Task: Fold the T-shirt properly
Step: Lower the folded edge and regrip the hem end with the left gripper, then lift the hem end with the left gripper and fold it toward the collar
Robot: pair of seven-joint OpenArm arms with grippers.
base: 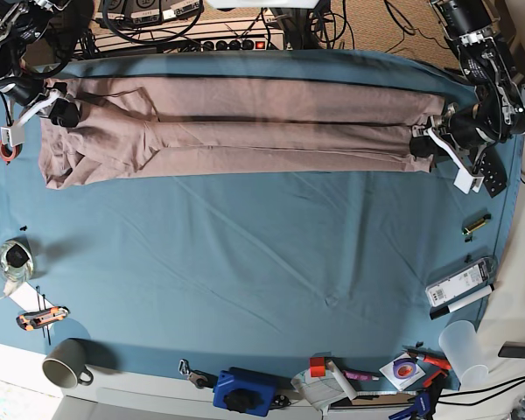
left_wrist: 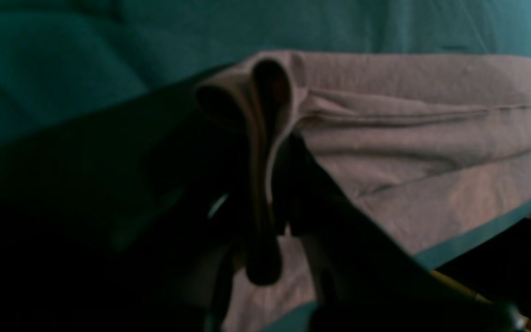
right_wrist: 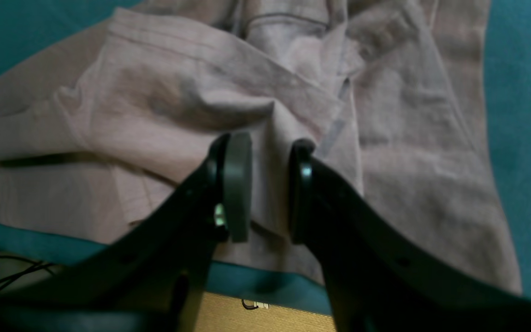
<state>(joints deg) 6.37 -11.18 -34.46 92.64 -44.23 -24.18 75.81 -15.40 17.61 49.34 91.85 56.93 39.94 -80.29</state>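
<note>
Left wrist: the left claw (left_wrist: 265, 203) pinches a bunched fold of the shirt (left_wrist: 422, 152), which stretches away to its right.

Right wrist: the right claw (right_wrist: 268, 184) grips a ridge of cloth.

Base: the shirt spans the table (base: 262, 262) between both claws.

Open table cloth (base: 262, 254) below T-shirt (base: 245, 131)
</note>
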